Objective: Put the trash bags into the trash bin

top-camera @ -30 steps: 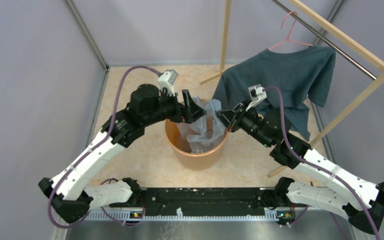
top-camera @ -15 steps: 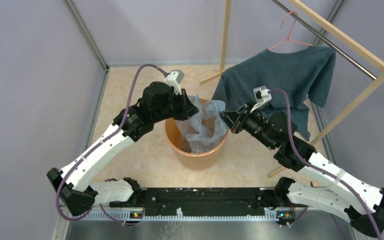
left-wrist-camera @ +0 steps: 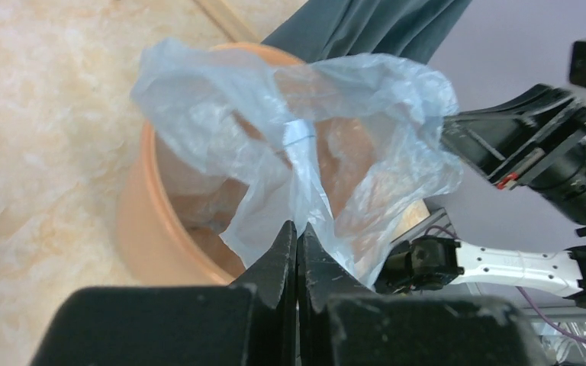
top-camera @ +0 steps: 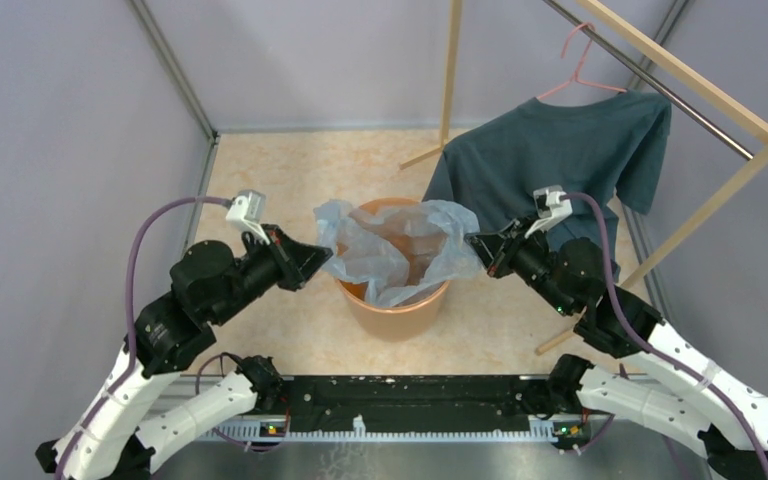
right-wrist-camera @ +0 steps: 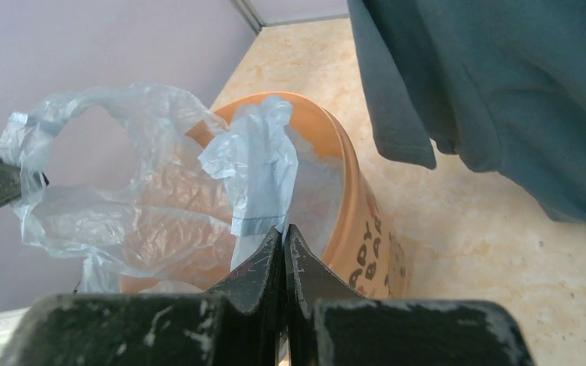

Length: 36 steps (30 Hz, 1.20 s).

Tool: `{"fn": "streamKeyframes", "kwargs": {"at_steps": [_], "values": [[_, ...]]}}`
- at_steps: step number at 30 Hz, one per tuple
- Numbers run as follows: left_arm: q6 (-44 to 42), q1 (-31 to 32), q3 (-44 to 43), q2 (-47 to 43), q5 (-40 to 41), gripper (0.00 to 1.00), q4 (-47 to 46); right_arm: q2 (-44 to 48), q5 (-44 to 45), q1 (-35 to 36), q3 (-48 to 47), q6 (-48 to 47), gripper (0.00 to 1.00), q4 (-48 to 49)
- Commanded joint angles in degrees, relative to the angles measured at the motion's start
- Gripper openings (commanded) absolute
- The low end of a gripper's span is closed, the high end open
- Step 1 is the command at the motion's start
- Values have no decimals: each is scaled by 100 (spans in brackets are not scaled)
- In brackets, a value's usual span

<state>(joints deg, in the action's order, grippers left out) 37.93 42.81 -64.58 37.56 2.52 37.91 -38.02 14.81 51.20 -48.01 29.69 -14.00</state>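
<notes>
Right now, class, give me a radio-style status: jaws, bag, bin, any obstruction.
Left jaws, right jaws: both shut on trash bag edges. Bag stretched across bin mouth, lower part hanging inside. T-shirt hangs beside bin, not over its mouth.

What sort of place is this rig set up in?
Likely a lab test cell staged as a home scene: plain panel walls box in the table, with a wooden clothes rack, a teal T-shirt and an orange bucket with a trash bag as props.

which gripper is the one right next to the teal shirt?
The right gripper, pinching the trash bag beside the T-shirt hem; the left gripper is across the orange bin, away from it.
</notes>
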Motion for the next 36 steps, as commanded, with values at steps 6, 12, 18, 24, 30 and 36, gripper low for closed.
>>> {"fn": "streamKeyframes", "kwargs": {"at_steps": [6,12,18,24,30,36], "values": [[527,0,603,-893,469,0,1190,314,449,-31,-53,456,0,-1016],[732,0,708,-1310,726,0,1795,516,457,-31,27,775,0,-1343],[1011,1,1258,-1506,619,0,1883,609,286,-25,177,949,0,-1620],[1200,2,1644,-1645,550,0,1919,728,86,-28,350,1114,0,-1961],[1531,0,1701,-1824,759,0,2191,943,225,-32,384,1167,0,-2439],[1983,1,2313,-2132,591,0,1653,1069,311,-31,778,1423,0,-2436]]}}
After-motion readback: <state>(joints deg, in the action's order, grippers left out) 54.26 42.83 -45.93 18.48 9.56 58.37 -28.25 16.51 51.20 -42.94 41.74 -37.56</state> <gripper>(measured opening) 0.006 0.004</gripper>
